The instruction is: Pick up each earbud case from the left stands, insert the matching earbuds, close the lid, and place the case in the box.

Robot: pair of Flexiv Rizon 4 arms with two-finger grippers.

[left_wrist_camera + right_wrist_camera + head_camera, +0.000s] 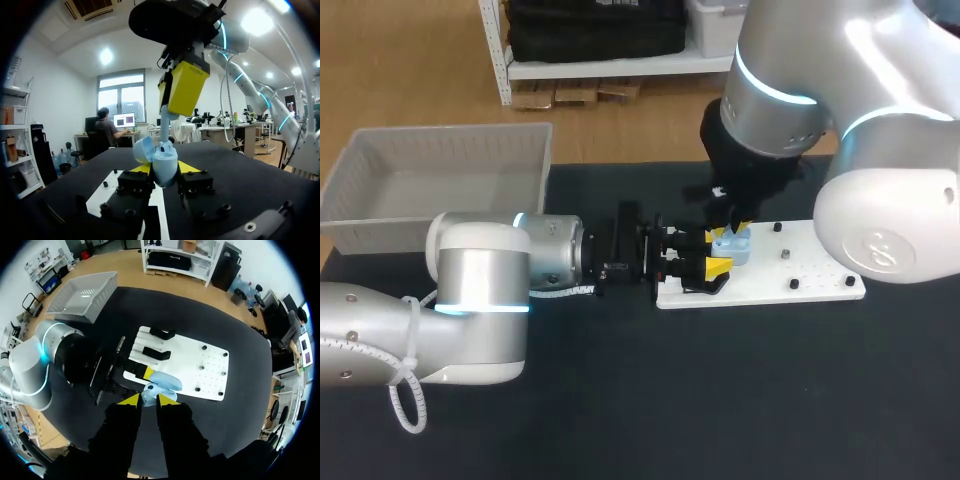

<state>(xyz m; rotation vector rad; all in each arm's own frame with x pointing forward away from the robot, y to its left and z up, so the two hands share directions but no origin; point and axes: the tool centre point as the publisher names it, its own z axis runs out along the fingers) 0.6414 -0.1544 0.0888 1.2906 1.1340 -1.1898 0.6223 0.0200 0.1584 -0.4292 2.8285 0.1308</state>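
The earbud case [164, 165] is pale blue and sits between the yellow-tipped fingers of the left gripper [165, 168], which close on it from both sides and hold it just above the near edge of the white board [800, 272]. Its lid [143, 150] is swung open and tilts to one side. The right gripper [149, 399] hangs straight over the open case with its fingers drawn close together, and a pale earbud [164, 131] is pinched between them — its stem reaches down into the mouth of the case. From the right wrist, the case shows directly under and between that gripper's two tips. Two black stands [161, 333] lie on the far part of the board, apart from both grippers. The grey box [380, 190] stands well away on the dark tabletop [720, 400], at the back beside the left arm.
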